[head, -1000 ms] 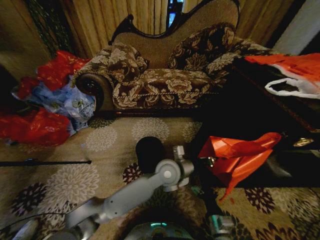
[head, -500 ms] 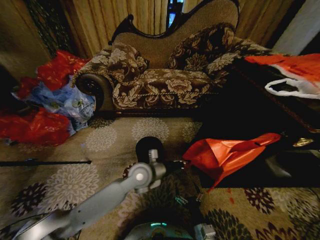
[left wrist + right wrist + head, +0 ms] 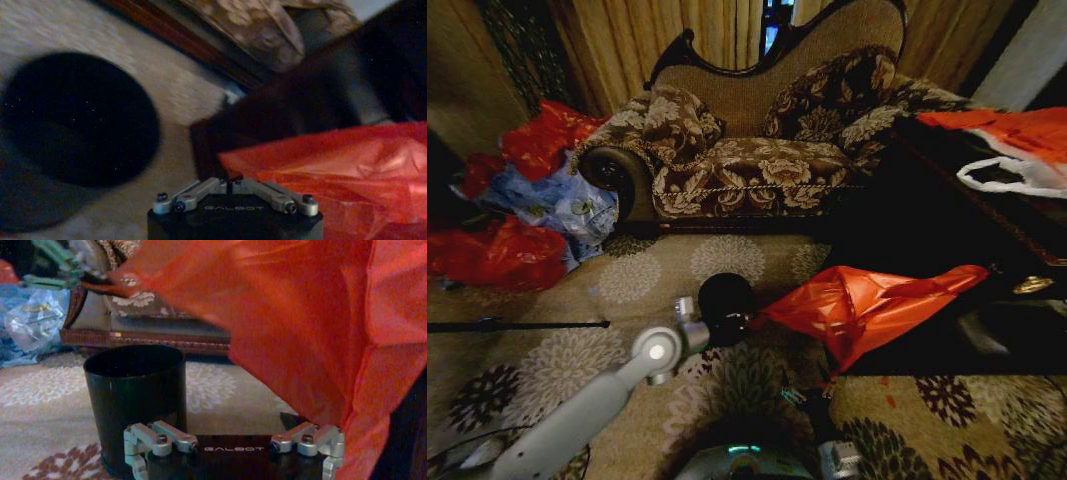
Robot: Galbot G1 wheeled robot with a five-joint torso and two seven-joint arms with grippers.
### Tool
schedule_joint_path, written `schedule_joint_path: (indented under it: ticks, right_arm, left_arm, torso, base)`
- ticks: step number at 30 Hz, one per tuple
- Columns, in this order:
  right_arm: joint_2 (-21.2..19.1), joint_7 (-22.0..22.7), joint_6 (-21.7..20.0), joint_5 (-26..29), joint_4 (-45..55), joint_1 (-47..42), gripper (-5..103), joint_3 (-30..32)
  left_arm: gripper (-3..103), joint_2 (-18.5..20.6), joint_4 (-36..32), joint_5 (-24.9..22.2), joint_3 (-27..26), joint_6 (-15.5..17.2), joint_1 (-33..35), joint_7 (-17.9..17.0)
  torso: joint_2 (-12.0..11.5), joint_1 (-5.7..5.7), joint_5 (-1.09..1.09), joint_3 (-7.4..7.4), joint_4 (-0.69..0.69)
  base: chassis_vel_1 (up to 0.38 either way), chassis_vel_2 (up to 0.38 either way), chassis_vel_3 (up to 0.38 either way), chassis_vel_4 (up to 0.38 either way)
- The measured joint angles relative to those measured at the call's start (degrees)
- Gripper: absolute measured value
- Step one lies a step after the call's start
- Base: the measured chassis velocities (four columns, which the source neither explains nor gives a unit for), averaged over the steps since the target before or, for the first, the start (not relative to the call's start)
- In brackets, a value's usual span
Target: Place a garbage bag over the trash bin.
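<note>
The trash bin [image 3: 725, 298], small, black and round, stands upright on the patterned carpet in front of the sofa. The red garbage bag [image 3: 867, 305] hangs stretched in the air from beside the bin's rim out to the dark table on the right. My left gripper [image 3: 745, 320] is shut on the bag's left corner, right next to the bin. The left wrist view has the bin [image 3: 73, 115] beside the bag's edge [image 3: 347, 170]. My right gripper [image 3: 805, 400] is low, under the bag, open. In its wrist view the bag [image 3: 300, 315] drapes above and beside the bin [image 3: 137, 385].
A floral sofa [image 3: 757, 150] stands behind the bin. Heaped red and blue bags [image 3: 517, 210] lie at the left. A dark table [image 3: 947, 220] on the right carries an orange-red bag [image 3: 1017, 130] and a white one. A black rod [image 3: 517, 324] lies on the carpet.
My left arm has swung to the left, drawing the bag's corner from beside the table across to the bin. The bag has stretched out leftward with it.
</note>
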Motion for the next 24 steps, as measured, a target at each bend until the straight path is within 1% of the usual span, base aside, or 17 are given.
schedule_joint_path:
  ticks: [2,7,9,10,11,16,20,23,24]
  right_arm:
    - [-0.2,0.0,0.0,0.0,-0.4,0.4,100,0.0]
    - [-0.4,0.0,0.1,0.0,-0.8,1.0,100,-0.1]
    - [-0.7,0.0,0.2,0.0,-1.0,1.1,100,-0.1]
    - [-0.7,0.0,0.2,0.0,-1.0,1.1,100,-0.1]
    - [-0.7,0.0,0.3,0.0,-1.3,1.2,100,-0.2]
    - [-0.7,-0.1,0.6,0.0,-1.9,1.4,100,-0.5]
    - [-0.5,-0.1,0.6,0.0,-1.9,1.8,100,-0.7]
    - [-0.4,0.0,0.5,0.0,-1.8,1.9,100,-0.8]
    - [-0.4,0.0,0.5,0.0,-1.8,1.9,100,-0.8]
  left_arm:
    - [0,1.5,1.2,0.8,-2.3,-0.2,0.9,0.7]
    - [0,2.9,2.8,2.3,-4.5,-0.7,1.4,1.4]
    - [0,3.5,4.1,3.4,-6.5,0.1,1.2,1.5]
    - [0,3.5,4.1,3.4,-6.5,0.1,1.2,1.5]
    - [0,3.6,4.6,3.6,-7.1,0.8,0.9,1.5]
    - [0,3.4,4.7,3.0,-7.4,1.2,0.0,1.3]
    - [0,2.4,3.8,3.0,-6.4,1.2,-0.5,0.9]
    - [0,1.4,3.5,5.6,-5.4,1.9,-1.1,0.6]
    - [0,1.4,3.5,5.6,-5.4,1.9,-1.1,0.6]
  torso:
    - [0.0,0.0,0.0,0.0,-0.01]
    - [0.0,0.0,-0.01,0.0,-0.01]
    - [0.0,0.0,0.01,0.0,0.0]
    - [0.0,0.0,0.01,0.0,0.0]
    - [0.0,0.0,0.0,0.0,0.0]
    - [0.0,0.0,0.01,0.0,-0.01]
    - [0.0,0.0,0.01,0.0,-0.01]
    - [0.0,0.0,0.01,0.0,-0.01]
    - [0.0,0.0,0.01,0.0,-0.01]
  base:
    - [0.0,0.0,0.0,0.0]
    - [0.0,0.0,0.0,0.0]
    - [0.0,0.0,0.0,0.0]
    - [0.0,0.0,0.0,0.0]
    - [0.0,0.0,0.0,0.0]
    - [0.0,0.0,0.0,0.0]
    - [0.0,0.0,0.0,0.0]
    - [0.0,0.0,0.0,0.0]
    - [0.0,0.0,0.0,0.0]
